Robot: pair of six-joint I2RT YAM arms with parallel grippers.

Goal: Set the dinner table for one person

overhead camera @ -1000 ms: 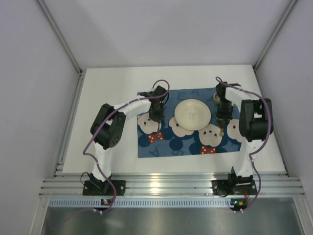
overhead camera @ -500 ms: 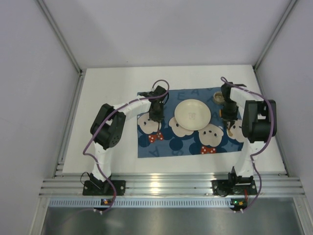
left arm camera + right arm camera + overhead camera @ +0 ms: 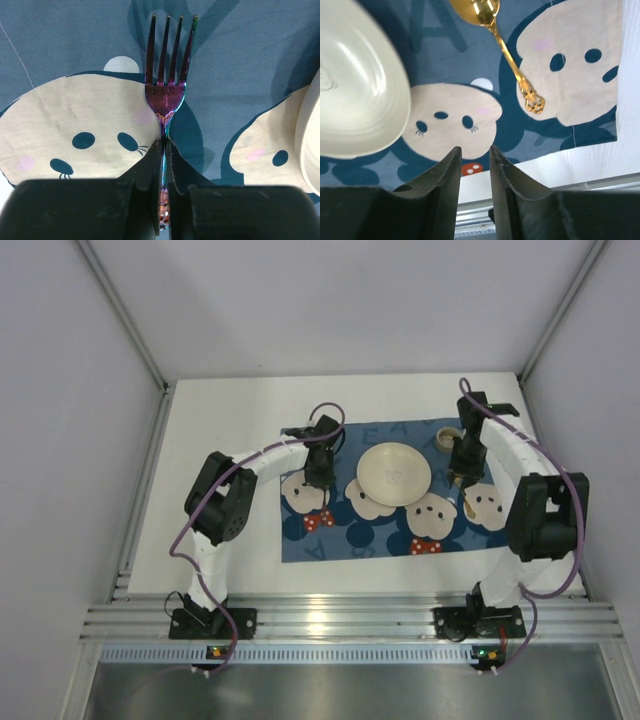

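The surface [image 3: 220, 440] is a flat, matte white rectangle that fills the floor of a small booth. Pale grey walls [image 3: 330, 300] close it in at the back and on both sides, with thin metal posts running up the corners. Along its near edge lies a ribbed aluminium rail [image 3: 350, 620], and both arm bases are bolted to it.

A blue cloth mat [image 3: 345, 540] printed with cream cartoon mouse faces lies in the middle of the surface, set a little toward the right, with bare white all round it. A round cream plate [image 3: 394, 473] sits on the mat near its centre. A small round tan vessel [image 3: 447, 439] stands at the mat's far right corner.

The left end effector [image 3: 165, 150] hangs over the mat just left of the plate. Its fingers are clenched on the handle of an iridescent purple fork [image 3: 167, 85], whose tines point away over the blue cloth and a mouse face.

The right end effector [image 3: 475, 150] is above the right part of the mat. Its fingers stand a little apart, released, with nothing between them. A gold spoon [image 3: 506, 50] lies free on the mat to the right of the plate, its ornate handle end resting on a cream face. The white surface and the rail show just beyond the mat's near edge.
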